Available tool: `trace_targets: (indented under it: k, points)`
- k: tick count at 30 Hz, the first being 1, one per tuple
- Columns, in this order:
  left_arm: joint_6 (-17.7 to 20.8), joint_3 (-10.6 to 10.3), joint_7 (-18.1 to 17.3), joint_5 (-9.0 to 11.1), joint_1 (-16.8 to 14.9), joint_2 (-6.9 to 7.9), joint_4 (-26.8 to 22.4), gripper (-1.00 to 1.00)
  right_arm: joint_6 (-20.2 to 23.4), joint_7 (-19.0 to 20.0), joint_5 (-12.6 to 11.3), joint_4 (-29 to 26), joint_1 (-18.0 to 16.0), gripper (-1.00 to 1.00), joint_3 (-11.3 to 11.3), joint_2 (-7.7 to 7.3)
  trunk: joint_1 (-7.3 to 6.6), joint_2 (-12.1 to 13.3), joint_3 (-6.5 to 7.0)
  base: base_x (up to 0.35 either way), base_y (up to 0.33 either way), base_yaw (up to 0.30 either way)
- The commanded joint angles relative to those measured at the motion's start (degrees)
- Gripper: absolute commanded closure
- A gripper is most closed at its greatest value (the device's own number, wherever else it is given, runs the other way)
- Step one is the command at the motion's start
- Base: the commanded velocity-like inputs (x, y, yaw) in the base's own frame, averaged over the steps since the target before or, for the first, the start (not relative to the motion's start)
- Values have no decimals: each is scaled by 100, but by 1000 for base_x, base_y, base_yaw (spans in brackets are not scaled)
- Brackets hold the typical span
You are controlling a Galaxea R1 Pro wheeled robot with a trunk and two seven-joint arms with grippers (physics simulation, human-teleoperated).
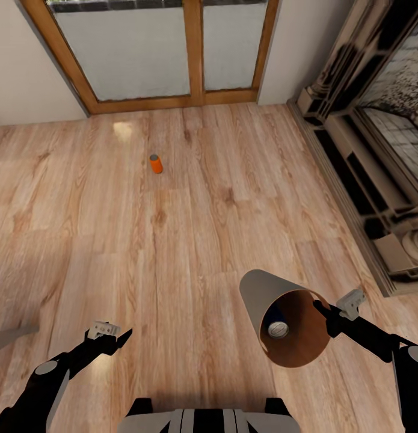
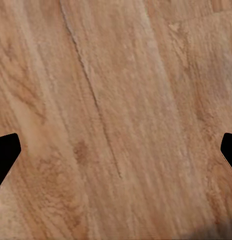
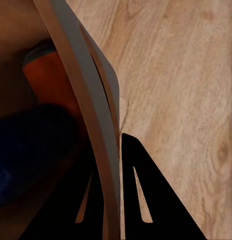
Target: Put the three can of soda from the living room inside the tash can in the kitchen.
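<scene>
Head view: orange can [image 1: 156, 163] upright, label unreadable.

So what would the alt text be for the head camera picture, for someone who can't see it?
The right claw grips the rim of a tilted tan-lined grey bucket with a soda can inside. The left claw hangs open over the wood plank floor, where a small orange can stands near wood-framed glass doors.

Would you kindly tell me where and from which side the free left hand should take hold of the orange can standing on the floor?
Probably around the curved side of the orange can, about mid-height, coming in level from the robot's side. It stands upright on the wood floor with nothing near it, and the left hand is open. Its flat metal top offers no hold.
</scene>
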Motion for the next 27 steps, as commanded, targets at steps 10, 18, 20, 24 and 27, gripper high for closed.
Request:
trace_targets:
  k: [10, 18, 20, 24, 27]
  points:
    - [0, 0, 0, -3, 0, -1, 1, -100, 21, 58, -58, -2, -2, 100, 1, 4, 0, 0, 93, 327, 0, 0]
    - [10, 0, 0, -3, 0, -1, 1, -100, 21, 63, -60, 0, -2, 100, 1, 7, 0, 0, 166, 327, 0, 0]
    - [14, 0, 1, -3, 0, -1, 1, -100, 21, 58, -58, 2, -2, 100, 1, 7, 0, 0, 185, 327, 0, 0]
    - [17, 0, 0, -3, 0, -1, 1, -100, 21, 47, -52, 3, -2, 100, 5, 7, 0, 0, 222, 327, 18, 0]
    - [21, 0, 0, -3, 0, -1, 1, -100, 23, 30, -46, 3, 0, 100, 9, 10, 0, 0, 249, 327, 68, 0]
